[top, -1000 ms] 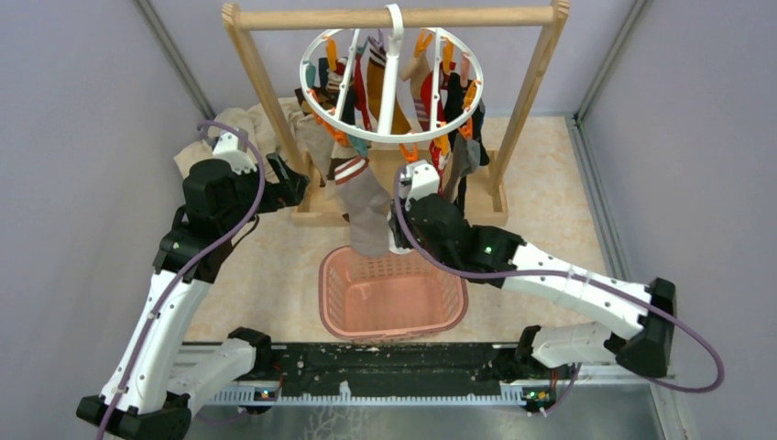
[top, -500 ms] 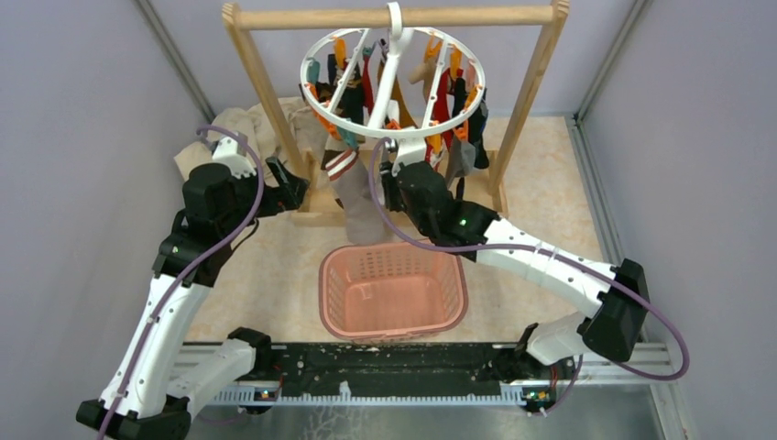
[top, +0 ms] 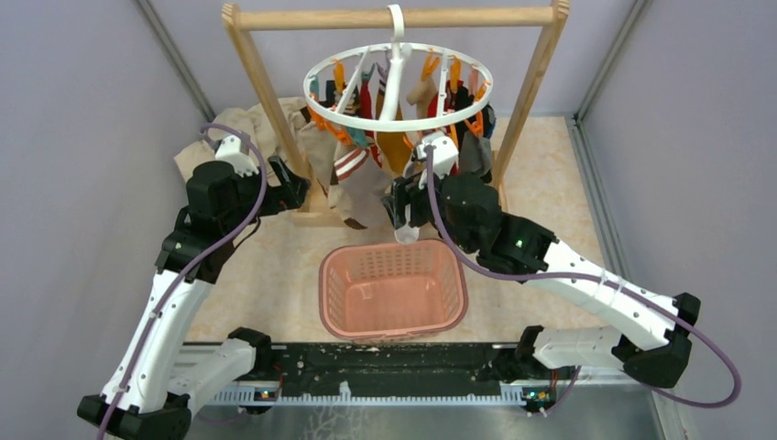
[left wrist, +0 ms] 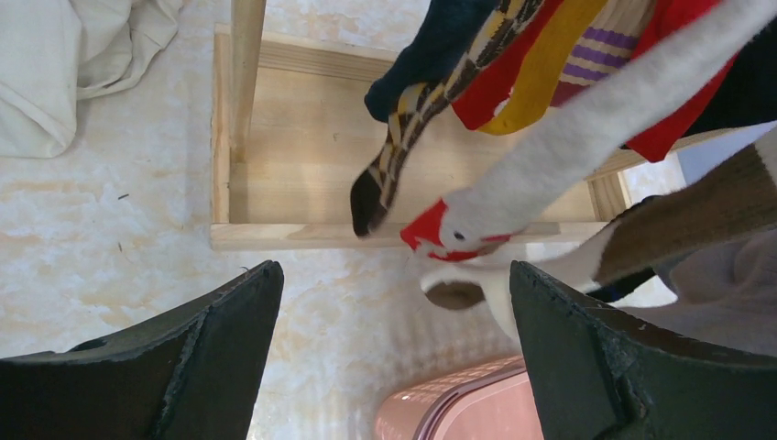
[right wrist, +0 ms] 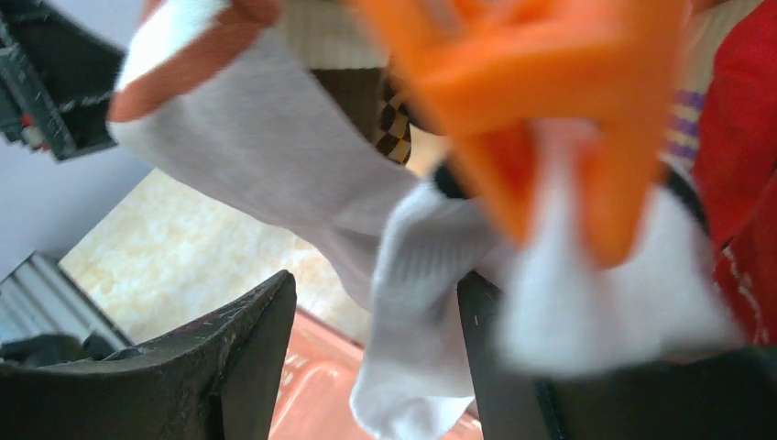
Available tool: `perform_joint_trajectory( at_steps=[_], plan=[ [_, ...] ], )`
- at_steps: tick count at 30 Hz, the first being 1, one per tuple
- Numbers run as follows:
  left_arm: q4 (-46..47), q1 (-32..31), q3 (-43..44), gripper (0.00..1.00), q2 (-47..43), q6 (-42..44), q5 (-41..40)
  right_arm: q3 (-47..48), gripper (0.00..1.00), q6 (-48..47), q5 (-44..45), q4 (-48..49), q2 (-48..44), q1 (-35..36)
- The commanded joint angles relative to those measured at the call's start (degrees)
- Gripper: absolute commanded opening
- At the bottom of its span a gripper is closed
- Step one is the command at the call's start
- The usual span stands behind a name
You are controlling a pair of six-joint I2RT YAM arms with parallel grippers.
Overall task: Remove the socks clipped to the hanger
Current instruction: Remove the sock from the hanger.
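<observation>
Hanger (top: 394,82) hangs off wooden rail (top: 394,16) at worktop far edge, socks (top: 357,188) clipped all round. Right end effector (right wrist: 376,293) sits under its near rim, jaws partly apart around white sock (right wrist: 408,302), not pinching, orange clip (right wrist: 541,101) just above. Left end effector (left wrist: 394,275) is wide and empty by rail's left post. Pink basket (top: 458,302) mid-worktop.

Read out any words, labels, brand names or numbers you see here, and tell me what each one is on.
None can be read. The pink basket, white hanger, wooden frame and socks carry no lettering; the socks show only stripes and checks.
</observation>
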Motion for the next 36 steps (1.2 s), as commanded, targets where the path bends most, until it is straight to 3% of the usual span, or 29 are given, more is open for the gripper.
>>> perform_joint_trajectory(
  at_steps=[1,7,12,17,25,28,31,36],
  plan=[
    [1.6,0.0,0.4,0.99,-0.2,0.3,1.2,0.4,0.67,0.6,-2.0,-3.3,-0.8,2.3],
    [3.4,0.0,-0.3,0.99,-1.7,1.3,7.2,2.3,0.77,3.4,-6.8,-8.7,-1.1,2.4],
    [2.9,0.0,1.2,0.99,-3.2,1.4,7.4,3.2,0.82,4.4,-3.9,-16.5,1.7,2.3],
    [3.9,0.0,2.1,0.99,-3.5,1.0,11.8,-2.0,0.85,6.4,1.2,-15.8,-0.7,2.3],
    [7.3,0.0,-1.0,0.99,-5.3,0.0,17.0,1.2,0.85,5.2,-0.7,-16.9,-3.9,2.3],
    [7.3,0.0,-1.2,0.99,-5.5,0.1,16.5,2.7,0.81,5.0,0.0,-18.7,-4.4,2.3],
    [7.3,0.0,-1.1,0.99,-5.4,0.0,16.6,2.1,0.73,3.5,-5.1,-17.0,-5.5,2.4],
    [7.2,0.0,-1.7,0.99,-4.8,0.2,16.2,2.4,0.49,2.6,-15.6,-13.6,-6.0,2.7]
  ],
)
